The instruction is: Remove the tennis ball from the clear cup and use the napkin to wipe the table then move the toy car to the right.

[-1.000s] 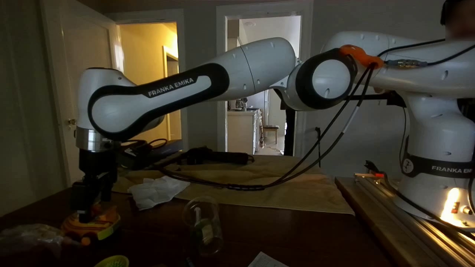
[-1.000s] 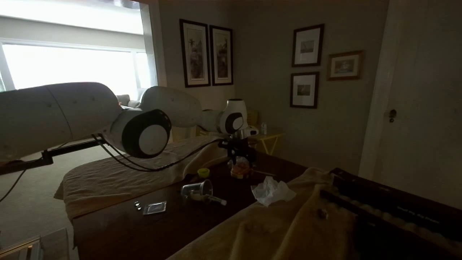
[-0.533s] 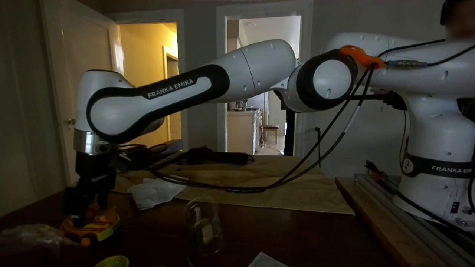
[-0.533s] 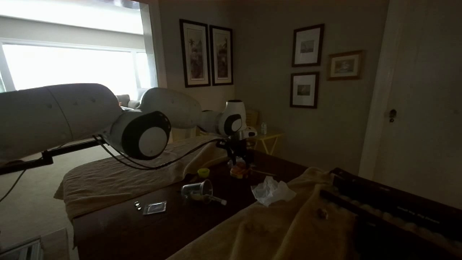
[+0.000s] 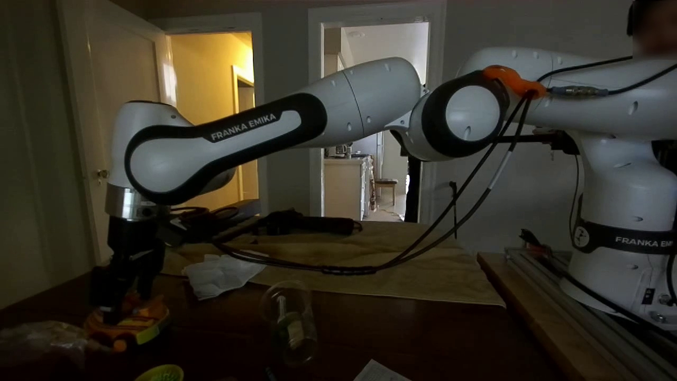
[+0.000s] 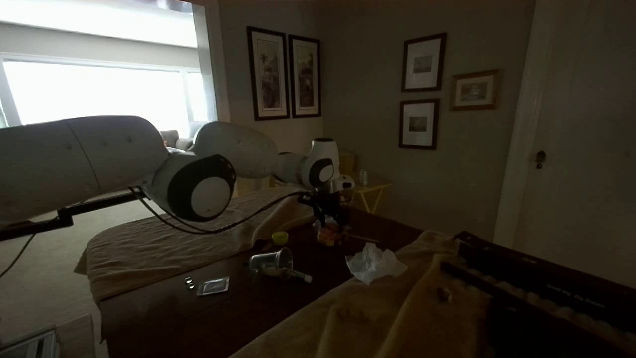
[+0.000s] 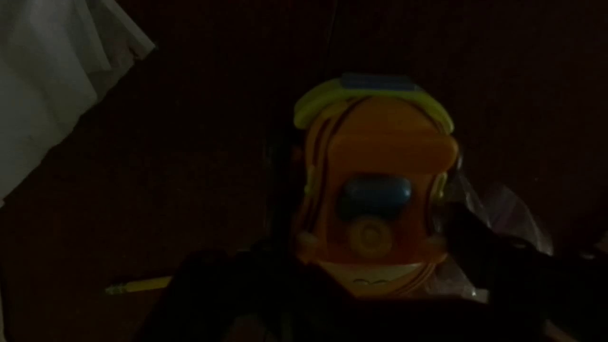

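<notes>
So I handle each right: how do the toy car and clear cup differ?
The toy car is mostly orange and opaque; the clear cup is transparent. The toy car stands upright; the clear cup lies on its side. The tool straddles the toy car; the clear cup lies apart from it. Both rest on the dark table.

The smooth, rounded white robot arm (image 5: pixel 375 92) has pale FRANKA lettering (image 5: pixel 243 127) on 2 black bands (image 5: pixel 597 241), a silver metal wrist ring (image 5: pixel 127 203), black cables (image 5: pixel 349 270) and an orange clip (image 5: pixel 513 80).
</notes>
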You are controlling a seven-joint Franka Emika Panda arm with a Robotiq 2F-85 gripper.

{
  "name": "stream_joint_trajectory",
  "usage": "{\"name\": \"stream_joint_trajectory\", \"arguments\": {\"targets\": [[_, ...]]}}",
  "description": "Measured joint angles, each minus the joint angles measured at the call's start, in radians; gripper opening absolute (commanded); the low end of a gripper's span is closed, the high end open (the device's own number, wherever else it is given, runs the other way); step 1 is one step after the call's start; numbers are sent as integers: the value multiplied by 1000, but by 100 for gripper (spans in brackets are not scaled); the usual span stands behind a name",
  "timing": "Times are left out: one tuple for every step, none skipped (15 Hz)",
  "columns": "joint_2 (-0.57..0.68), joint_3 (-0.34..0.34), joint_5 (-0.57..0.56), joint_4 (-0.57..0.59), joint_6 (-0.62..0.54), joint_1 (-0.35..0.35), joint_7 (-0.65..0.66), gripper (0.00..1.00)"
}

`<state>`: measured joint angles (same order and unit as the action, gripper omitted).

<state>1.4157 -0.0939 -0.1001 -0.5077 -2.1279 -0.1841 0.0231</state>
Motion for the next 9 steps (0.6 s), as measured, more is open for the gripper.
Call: {"name": "stream_joint_trajectory", "arguments": {"targets": [[0, -3, 0, 0, 1, 1, -2, 54], [0, -9, 0, 0, 4, 2, -9, 54], [0, -18, 0, 0, 8, 4, -20, 54], [-1, -29, 0, 0, 16, 4, -35, 54], [-1, -43, 0, 0, 24, 4, -50, 54], [-2, -59, 0, 0, 34, 1, -66, 54], [-3, -77, 0, 0, 47, -3, -81, 54], [-3, -94, 0, 0, 60, -9, -96, 54], [-4, -111, 0, 0, 71, -16, -109, 54]]}}
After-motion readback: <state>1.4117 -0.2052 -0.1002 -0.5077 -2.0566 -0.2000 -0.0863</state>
